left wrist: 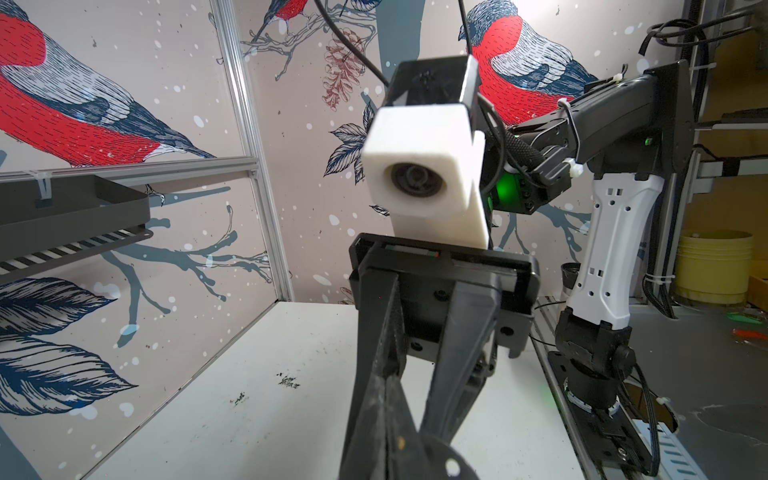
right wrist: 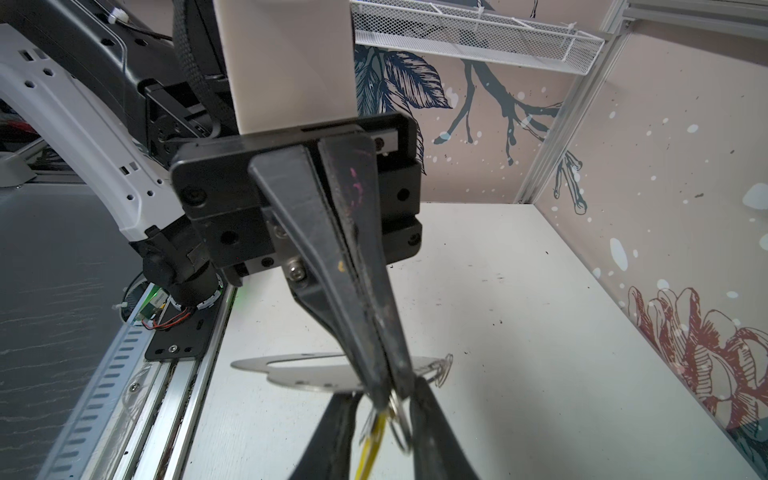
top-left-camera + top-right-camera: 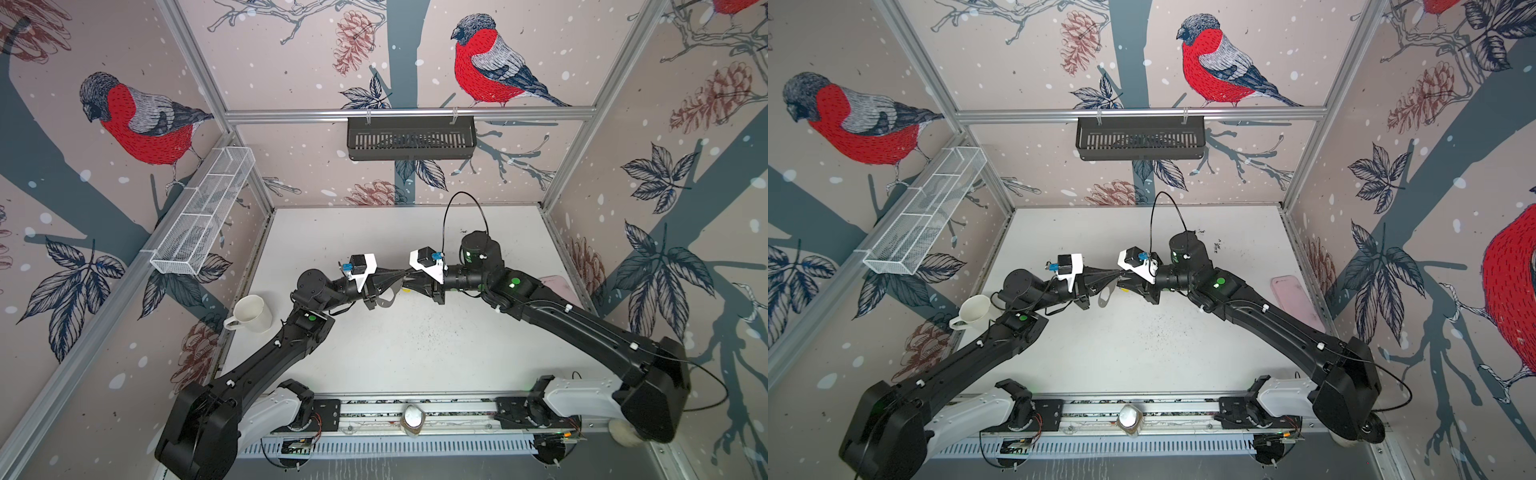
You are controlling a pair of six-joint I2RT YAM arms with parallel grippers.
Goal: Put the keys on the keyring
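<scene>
My left gripper point(image 3: 401, 275) is shut on the keyring point(image 2: 307, 376), a flat grey plate with a handle cut-out, and holds it level above the table. One holed corner of the plate shows in the left wrist view point(image 1: 453, 465). My right gripper point(image 2: 384, 405) meets it tip to tip over the table's middle, its jaws standing apart. The keys hang between those jaws as a yellow tag point(image 2: 370, 446) under a small metal ring point(image 2: 400, 419), right at the left fingertips point(image 2: 388, 392). The dark key itself is hidden. In a top view only a speck of yellow point(image 3: 1123, 291) shows below the grippers.
A white mug point(image 3: 250, 314) stands at the table's left edge beside the left arm. A pink flat object point(image 3: 1295, 300) lies at the right edge. A white mesh basket point(image 3: 203, 212) hangs on the left wall and a black basket point(image 3: 411, 138) on the back rail.
</scene>
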